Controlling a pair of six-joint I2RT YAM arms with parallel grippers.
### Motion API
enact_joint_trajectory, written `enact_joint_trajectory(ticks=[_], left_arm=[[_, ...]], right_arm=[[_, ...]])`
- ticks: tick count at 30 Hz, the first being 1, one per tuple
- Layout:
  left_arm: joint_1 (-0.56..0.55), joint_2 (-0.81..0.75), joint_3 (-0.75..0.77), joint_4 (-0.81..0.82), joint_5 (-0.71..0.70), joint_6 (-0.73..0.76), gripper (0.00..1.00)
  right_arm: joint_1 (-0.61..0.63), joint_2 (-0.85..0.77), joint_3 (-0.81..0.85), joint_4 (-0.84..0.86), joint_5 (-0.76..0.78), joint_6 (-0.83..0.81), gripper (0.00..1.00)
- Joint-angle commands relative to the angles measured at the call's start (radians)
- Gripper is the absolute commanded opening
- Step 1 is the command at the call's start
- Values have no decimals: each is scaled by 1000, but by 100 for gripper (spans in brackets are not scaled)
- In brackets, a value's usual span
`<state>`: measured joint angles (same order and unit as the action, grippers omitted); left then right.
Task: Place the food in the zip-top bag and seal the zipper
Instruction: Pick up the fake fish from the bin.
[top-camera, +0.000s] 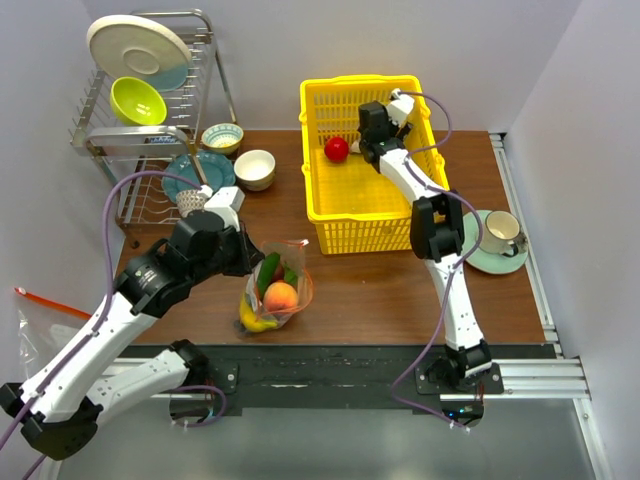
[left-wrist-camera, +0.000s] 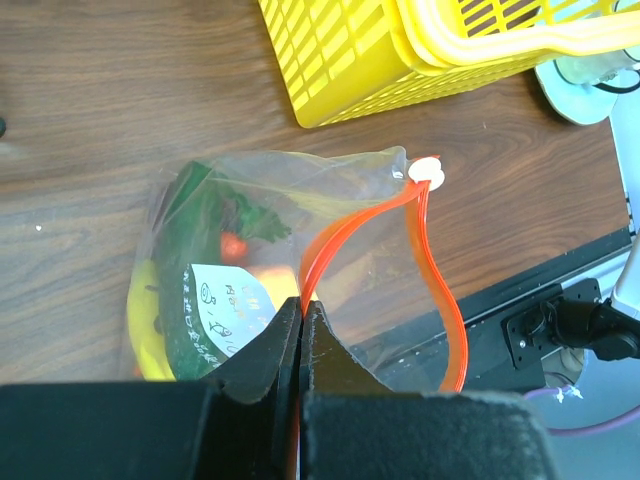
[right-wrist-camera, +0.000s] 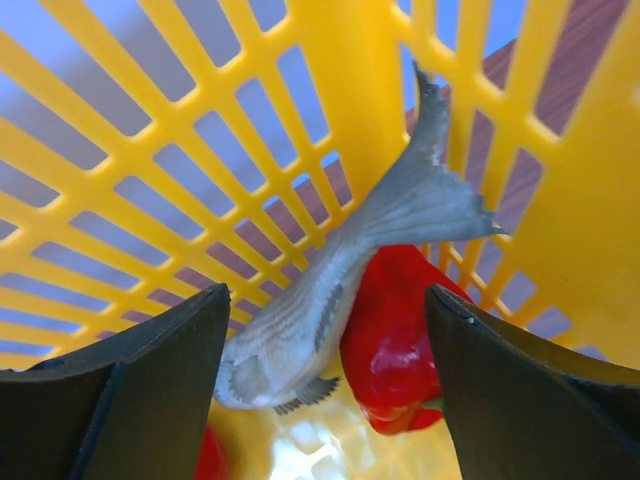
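Near surface (top-camera: 380, 300) front edge: left gripper (left-wrist-camera: 302, 310) clamped on red-orange zipper strip (left-wrist-camera: 440, 290) of crinkly clear bag (left-wrist-camera: 330, 190). Right gripper (right-wrist-camera: 322, 310) agape over grey finned piece (right-wrist-camera: 330, 280).

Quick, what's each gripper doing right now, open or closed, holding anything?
Left gripper: shut on the zipper.
Right gripper: open, empty, facing the grey fish.

A yellow basket (top-camera: 360, 232) sits on the table (top-camera: 370, 292). Left, a rack (top-camera: 128, 141) holds a plate (top-camera: 138, 50) and green bowl (top-camera: 138, 100). Right, a cup (top-camera: 500, 232) rests on a saucer (top-camera: 494, 264).

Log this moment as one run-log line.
left tool: shut on zipper | right tool: open above grey fish in basket | zip-top bag: mouth open
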<state>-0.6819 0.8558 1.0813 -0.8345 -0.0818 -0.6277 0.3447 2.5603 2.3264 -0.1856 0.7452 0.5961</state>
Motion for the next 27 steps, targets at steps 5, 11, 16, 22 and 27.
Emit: enact_joint_trajectory(ticks=[5, 11, 16, 22, 27], left_arm=[[-1, 11, 8, 54, -22, 36, 0], [-1, 8, 5, 57, -24, 29, 0], [-2, -6, 3, 57, -19, 17, 0], [-2, -9, -8, 60, -18, 13, 0], [-1, -12, -18, 66, -7, 3, 0]], right_arm=[[0, -63, -76, 273, 31, -64, 14], [16, -204, -185, 383, 14, -183, 0], [39, -334, -286, 497, 11, -288, 0], [56, -524, -456, 545, -46, -352, 0], [60, -713, -605, 532, -138, -331, 0]])
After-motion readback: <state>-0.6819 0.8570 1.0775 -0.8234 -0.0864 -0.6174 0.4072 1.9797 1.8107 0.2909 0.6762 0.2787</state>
